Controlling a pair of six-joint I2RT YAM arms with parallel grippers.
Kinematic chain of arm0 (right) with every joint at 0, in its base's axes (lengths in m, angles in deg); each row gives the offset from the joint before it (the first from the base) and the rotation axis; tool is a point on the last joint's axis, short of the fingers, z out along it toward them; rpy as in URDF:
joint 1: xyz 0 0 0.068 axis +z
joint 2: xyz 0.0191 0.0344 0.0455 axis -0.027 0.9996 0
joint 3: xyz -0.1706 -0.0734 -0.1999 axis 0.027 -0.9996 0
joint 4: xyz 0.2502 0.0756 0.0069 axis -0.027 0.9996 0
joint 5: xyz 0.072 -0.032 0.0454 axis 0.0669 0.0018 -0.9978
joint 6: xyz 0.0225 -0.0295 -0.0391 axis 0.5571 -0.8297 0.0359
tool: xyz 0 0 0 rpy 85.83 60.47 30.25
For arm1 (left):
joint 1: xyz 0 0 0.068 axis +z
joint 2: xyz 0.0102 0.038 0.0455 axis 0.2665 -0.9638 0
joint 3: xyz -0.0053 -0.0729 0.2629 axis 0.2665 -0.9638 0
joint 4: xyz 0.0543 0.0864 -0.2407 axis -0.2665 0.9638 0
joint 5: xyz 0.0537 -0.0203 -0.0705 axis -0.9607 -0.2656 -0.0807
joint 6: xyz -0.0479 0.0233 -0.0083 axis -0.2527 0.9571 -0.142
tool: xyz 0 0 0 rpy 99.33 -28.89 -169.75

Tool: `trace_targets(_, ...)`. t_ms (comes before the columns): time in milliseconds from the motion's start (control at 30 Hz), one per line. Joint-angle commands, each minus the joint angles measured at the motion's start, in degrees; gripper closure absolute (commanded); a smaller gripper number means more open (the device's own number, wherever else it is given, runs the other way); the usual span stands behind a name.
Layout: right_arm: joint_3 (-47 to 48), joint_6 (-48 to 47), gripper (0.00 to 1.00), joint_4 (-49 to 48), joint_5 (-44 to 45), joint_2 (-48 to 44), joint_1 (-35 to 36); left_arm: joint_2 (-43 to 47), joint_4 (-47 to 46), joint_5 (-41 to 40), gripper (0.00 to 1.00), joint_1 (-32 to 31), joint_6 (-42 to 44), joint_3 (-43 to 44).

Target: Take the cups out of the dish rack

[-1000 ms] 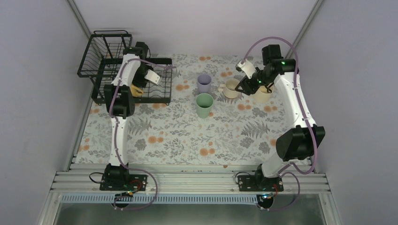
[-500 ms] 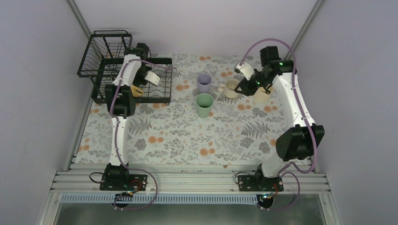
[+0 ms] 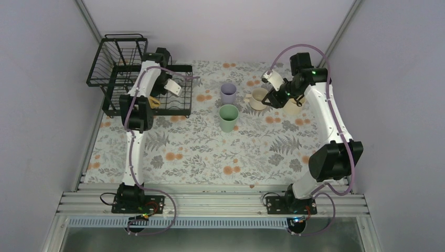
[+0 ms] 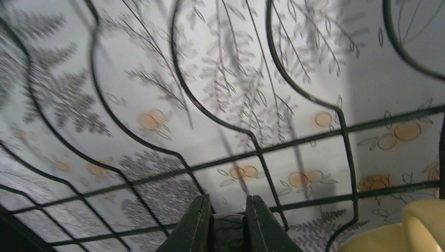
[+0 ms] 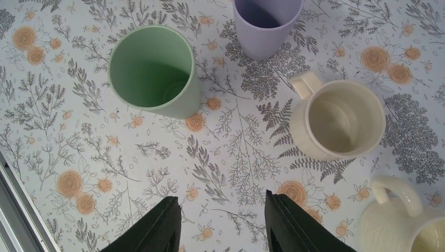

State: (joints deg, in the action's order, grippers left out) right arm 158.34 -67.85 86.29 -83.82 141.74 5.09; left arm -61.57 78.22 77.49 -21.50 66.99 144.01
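L gripper (image 4: pixel 227 202) sits low in the dish rack (image 3: pixel 125 37) at the far-L corner of the bench (image 3: pixel 199 152). Its jaws are drawn nearly together w/ a dark bit between them that I can't ID, and the yellow mug (image 3: pixel 152 101) lies in the rack just beside it. R gripper (image 5: pixel 221 198) hangs over the bench, jaws apart w/ nothing between. Below it, upright on the cloth & out of the rack, are the mint-green cup (image 5: pixel 152 71), the lavender cup (image 5: pixel 265 26) just past it, a cream mug (image 5: pixel 338 118) and a 2nd cream mug (image 5: pixel 399 226).

I see the dish rack (image 3: pixel 141 89) at far left, my left arm (image 3: pixel 137 100) reaching over it. On the surface (image 3: pixel 210 152) stand a lavender cup (image 3: pixel 228 93), a mint-green cup (image 3: pixel 228 117), a cream mug (image 3: pixel 258 98) and a second cream mug (image 3: pixel 292 107).
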Motion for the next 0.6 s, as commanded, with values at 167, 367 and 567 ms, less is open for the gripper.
trace_targets(167,-0.6,2.6,0.56,-2.6,-1.4,-2.9,0.6,7.5,-2.1,8.9,0.98,-6.0,-1.0,5.2)
trace_targets(367,-1.9,3.6,0.54,-4.9,-0.9,-3.9,0.6,16.2,-5.1,19.4,0.98,-7.6,-5.0,5.0)
trace_targets(567,-2.7,3.6,0.54,-6.5,-2.9,-4.3,0.6,25.7,-13.0,30.0,0.97,-7.0,-13.8,0.4)
